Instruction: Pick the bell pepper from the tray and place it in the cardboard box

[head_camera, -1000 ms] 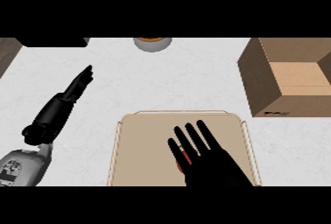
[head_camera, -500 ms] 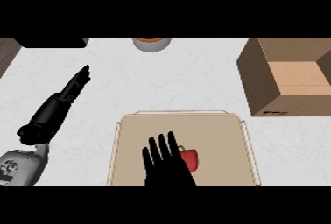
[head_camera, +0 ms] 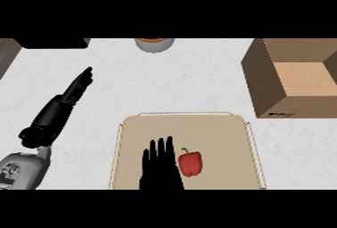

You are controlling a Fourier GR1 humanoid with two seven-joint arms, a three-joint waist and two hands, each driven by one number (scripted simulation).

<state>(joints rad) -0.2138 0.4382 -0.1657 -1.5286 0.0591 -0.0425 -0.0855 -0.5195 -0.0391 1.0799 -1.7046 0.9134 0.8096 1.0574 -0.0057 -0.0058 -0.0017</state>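
Observation:
A red bell pepper (head_camera: 190, 163) with a green stem lies on the beige tray (head_camera: 217, 133), low in the middle of the view. My right hand (head_camera: 160, 165) hovers over the tray just left of the pepper, fingers straight and pointing away from me, holding nothing. The open cardboard box (head_camera: 297, 79) stands at the upper right, beyond the tray. My left hand (head_camera: 74, 90) rests open on the white counter at the left, fingers stretched toward the far side.
A grey bowl (head_camera: 154, 43) with something orange inside sits at the far edge, top centre. A dark block (head_camera: 52, 42) lies at the top left. White counter shows between the tray and the box.
My right hand has slid left and back toward me across the tray, uncovering the bell pepper, which now lies to its right. The left hand has not moved.

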